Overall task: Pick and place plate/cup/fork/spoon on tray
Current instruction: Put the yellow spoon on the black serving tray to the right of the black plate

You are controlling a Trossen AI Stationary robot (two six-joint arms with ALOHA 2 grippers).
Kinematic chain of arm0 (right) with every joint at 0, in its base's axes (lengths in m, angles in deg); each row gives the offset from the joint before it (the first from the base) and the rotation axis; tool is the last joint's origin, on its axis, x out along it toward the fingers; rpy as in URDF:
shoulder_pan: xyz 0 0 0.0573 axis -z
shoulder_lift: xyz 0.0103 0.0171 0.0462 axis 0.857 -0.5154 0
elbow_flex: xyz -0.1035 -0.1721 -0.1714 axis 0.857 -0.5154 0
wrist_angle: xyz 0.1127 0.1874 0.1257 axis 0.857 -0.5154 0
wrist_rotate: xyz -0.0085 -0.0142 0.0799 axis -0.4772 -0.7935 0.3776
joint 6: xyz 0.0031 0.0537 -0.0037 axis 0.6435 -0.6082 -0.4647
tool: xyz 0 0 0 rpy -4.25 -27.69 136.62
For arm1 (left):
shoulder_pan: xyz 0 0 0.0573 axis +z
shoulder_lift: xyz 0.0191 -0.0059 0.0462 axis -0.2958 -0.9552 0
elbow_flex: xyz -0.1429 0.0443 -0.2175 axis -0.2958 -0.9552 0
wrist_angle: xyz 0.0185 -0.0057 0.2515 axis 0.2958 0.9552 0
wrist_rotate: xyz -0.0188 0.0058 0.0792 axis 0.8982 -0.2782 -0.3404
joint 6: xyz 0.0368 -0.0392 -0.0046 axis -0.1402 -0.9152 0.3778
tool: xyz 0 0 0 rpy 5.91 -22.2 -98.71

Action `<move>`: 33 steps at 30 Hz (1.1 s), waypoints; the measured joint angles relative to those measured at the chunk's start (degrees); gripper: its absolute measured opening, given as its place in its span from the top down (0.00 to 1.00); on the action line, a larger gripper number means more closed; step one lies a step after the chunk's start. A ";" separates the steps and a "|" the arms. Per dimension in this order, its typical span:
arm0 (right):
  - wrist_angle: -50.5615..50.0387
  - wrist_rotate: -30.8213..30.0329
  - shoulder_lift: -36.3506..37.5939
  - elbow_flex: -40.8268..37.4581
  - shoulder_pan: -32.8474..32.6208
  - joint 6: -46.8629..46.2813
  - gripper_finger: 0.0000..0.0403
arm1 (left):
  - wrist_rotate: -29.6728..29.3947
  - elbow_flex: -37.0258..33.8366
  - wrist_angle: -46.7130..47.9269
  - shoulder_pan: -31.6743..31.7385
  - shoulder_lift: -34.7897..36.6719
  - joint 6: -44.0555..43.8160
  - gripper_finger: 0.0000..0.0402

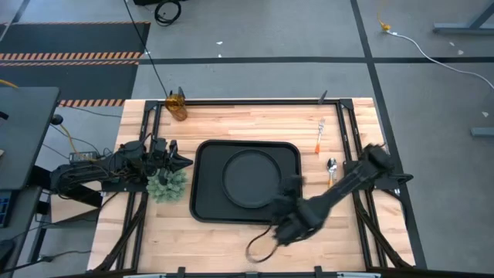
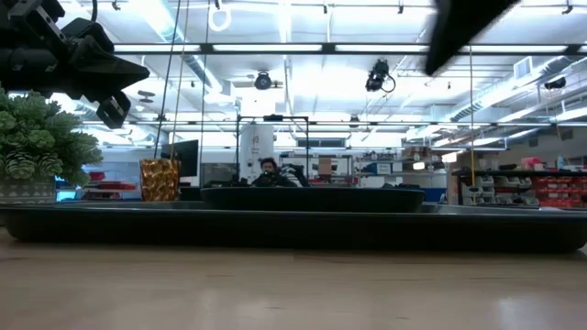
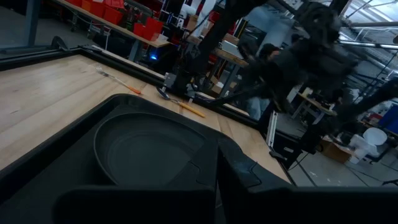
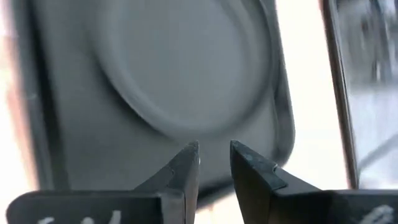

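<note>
The round black plate (image 1: pixel 251 177) lies flat on the black tray (image 1: pixel 207 202) at the table's middle; both also show in the right wrist view, plate (image 4: pixel 186 62) and tray (image 4: pixel 62 124). The amber cup (image 1: pixel 177 104) stands at the far left. The fork (image 1: pixel 319 137) and the spoon (image 1: pixel 332 171) lie on the wood to the tray's right. My right gripper (image 4: pixel 214 155) hovers over the tray's near right corner (image 1: pixel 287 188), empty, with a narrow gap between its fingers. My left gripper (image 1: pixel 185 162) waits shut at the tray's left edge.
A green leafy clump (image 1: pixel 166 184) sits just left of the tray, under my left arm. A black cable loop (image 1: pixel 258 247) hangs from my right gripper. Bare wood shows along the far side and near left.
</note>
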 joint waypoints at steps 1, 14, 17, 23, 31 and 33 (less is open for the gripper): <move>-0.83 0.40 2.07 -3.19 -0.60 -6.00 0.76 | 0.01 0.01 0.00 0.00 0.00 0.00 0.97; -1.95 27.62 18.17 -39.78 0.74 -38.60 0.55 | 0.00 0.01 0.00 0.00 0.00 0.00 0.97; -0.04 30.20 20.13 -44.75 1.67 -38.62 0.49 | -0.01 0.00 0.00 -0.01 0.01 0.00 0.97; 15.24 30.97 25.00 -53.88 4.04 -37.13 0.44 | 0.01 0.01 0.00 0.00 0.00 0.00 0.97; 22.07 30.90 28.47 -59.36 5.94 -38.16 0.44 | -0.01 0.02 -0.02 -0.01 -0.01 0.00 0.97; 22.13 30.90 29.15 -59.49 5.95 -37.86 0.45 | 0.01 0.01 -0.11 0.01 0.01 0.00 0.97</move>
